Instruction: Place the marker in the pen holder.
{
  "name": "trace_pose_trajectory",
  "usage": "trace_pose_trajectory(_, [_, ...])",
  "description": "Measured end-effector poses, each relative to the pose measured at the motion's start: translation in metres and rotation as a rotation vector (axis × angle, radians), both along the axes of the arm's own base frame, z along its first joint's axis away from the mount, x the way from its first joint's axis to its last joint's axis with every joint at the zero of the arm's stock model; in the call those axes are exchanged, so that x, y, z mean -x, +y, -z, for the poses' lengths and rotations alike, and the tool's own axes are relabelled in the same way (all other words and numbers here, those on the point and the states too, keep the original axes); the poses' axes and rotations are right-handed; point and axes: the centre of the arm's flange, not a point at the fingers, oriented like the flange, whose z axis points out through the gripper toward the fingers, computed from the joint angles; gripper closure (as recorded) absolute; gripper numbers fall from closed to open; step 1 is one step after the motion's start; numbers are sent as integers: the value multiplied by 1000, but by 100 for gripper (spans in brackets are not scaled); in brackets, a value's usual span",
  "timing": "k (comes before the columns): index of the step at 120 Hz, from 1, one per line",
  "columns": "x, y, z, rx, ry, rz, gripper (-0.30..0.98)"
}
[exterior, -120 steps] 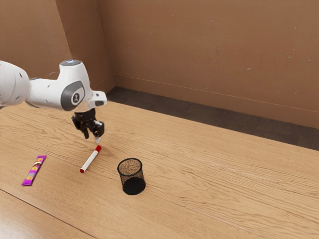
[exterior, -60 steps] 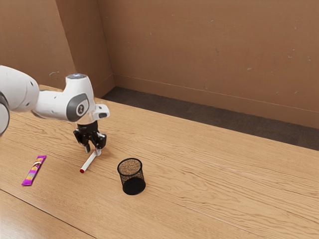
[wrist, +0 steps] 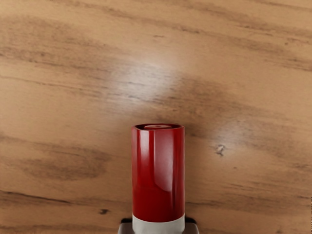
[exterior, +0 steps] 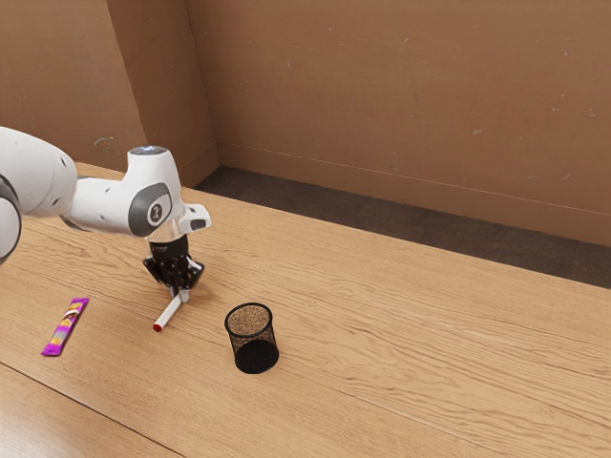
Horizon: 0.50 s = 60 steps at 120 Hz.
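Note:
In the exterior view my gripper [exterior: 181, 295] is down at the table, its fingers closed around the capped half of the marker [exterior: 169, 314]. The marker's white body and red end slant out below the fingers, lying at the tabletop. The wrist view has the red cap of the marker [wrist: 158, 173] sticking out past the gripper [wrist: 159, 227], with a fingertip against each side of the white barrel. A black mesh pen holder [exterior: 253, 347] stands upright a short way toward the exterior view's right, apart from the marker.
A purple and yellow wrapped snack [exterior: 66, 327] lies flat toward the exterior view's left. The wooden table [exterior: 410, 334] extends past the pen holder to the exterior view's right, and a brown wall [exterior: 401, 105] rises beyond it.
My hand has come down onto the marker, and the fingers, apart before, have closed on it. The marker, pen holder and snack have kept their places.

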Motion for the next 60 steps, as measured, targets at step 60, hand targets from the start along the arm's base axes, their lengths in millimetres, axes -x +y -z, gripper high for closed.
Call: trace_pose_trajectory(60, [88, -151, -198, -79, -385, 210, 79])
